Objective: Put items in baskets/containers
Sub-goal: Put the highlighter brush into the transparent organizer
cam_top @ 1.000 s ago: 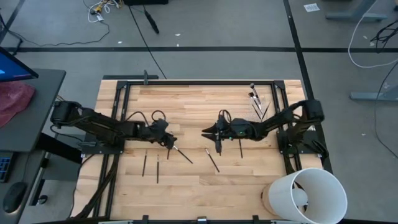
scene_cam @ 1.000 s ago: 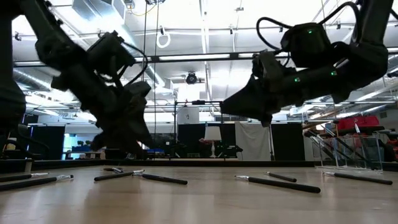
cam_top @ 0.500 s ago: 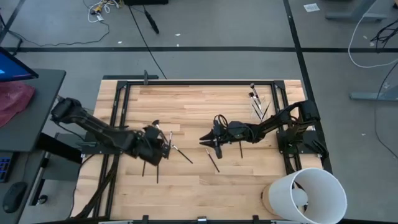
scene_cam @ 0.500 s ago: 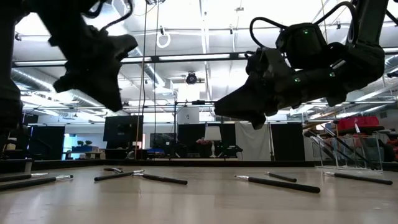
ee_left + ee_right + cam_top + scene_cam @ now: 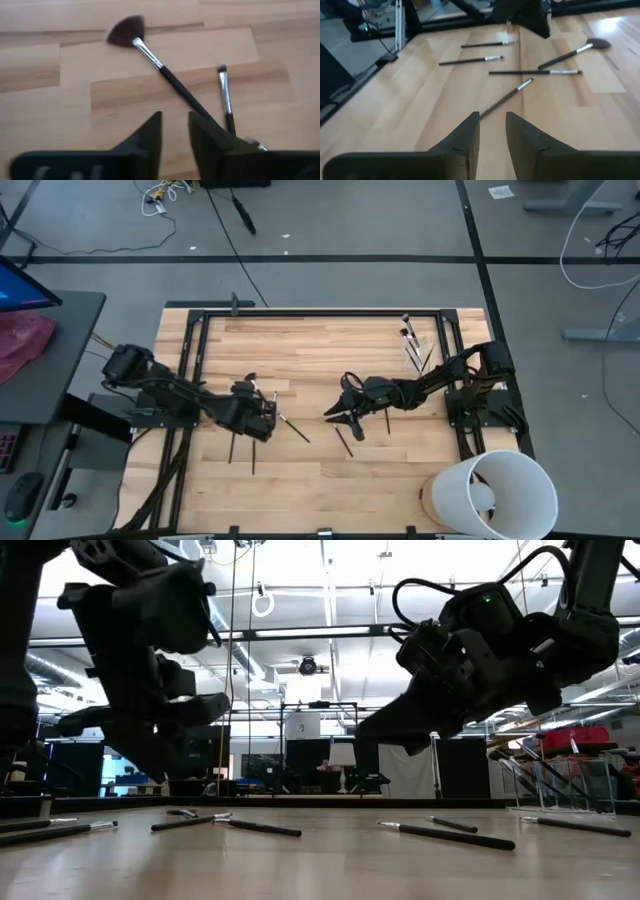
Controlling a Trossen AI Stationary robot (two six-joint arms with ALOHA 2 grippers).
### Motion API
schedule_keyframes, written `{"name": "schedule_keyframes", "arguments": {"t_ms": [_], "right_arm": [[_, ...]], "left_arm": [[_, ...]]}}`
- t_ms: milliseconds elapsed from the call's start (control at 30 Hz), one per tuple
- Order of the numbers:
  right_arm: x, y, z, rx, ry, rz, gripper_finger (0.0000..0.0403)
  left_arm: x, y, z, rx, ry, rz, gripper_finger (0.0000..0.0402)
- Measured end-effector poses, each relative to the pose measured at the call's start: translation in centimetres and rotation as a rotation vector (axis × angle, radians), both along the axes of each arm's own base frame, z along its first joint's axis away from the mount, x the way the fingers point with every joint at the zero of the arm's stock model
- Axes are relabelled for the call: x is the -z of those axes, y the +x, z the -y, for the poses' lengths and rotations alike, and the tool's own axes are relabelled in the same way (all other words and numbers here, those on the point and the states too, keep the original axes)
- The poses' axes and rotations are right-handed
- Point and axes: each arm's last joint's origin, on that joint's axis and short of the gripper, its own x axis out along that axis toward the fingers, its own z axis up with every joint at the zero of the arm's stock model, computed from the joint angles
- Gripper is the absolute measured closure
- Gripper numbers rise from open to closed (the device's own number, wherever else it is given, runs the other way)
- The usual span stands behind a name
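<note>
Slender dark makeup brushes lie flat on the wooden table. A fan brush (image 5: 125, 30) and a thin brush (image 5: 225, 95) lie just ahead of my left gripper (image 5: 175, 116), which hovers over the table's left middle (image 5: 262, 420), open by a narrow gap with nothing in it. My right gripper (image 5: 492, 116) hangs near the table's middle (image 5: 332, 416), also open and empty, with a brush (image 5: 507, 96) on the wood ahead of it. Several more brushes (image 5: 415, 345) bunch at the far right. They stand in the clear container.
A large white bucket (image 5: 495, 492) stands at the near right corner. A black metal frame (image 5: 320, 311) runs along the table's far, left and right sides. More brushes (image 5: 243, 448) lie near the left gripper, and another (image 5: 343, 440) lies just near of the right one.
My left gripper has drawn back toward the table's left edge, and rolled and tipped steeply. My right gripper has tipped slightly further down, sinking and shifting a little. The brushes lie where they were.
</note>
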Motion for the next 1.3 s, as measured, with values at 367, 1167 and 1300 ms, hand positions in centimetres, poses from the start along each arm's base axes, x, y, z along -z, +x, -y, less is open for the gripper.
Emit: {"name": "schedule_keyframes", "arguments": {"t_ms": [367, 1167, 1300], "right_arm": [[0.5, -0.2, 0.0, -0.008, -0.023, -0.045, 0.0308], [0.0, -0.9, 0.4, -0.01, -0.054, -0.122, 0.0308], [-0.9, -1.7, 0.5, -0.023, -0.091, -0.174, 0.0308]], "left_arm": [[1.9, 1.8, -1.5, -0.094, 0.107, 0.068, 0.017], [5.9, 2.2, -1.6, -0.104, 0.153, -0.075, 0.0383], [4.8, 1.9, -1.0, -0.064, 0.136, -0.045, 0.0385]]}}
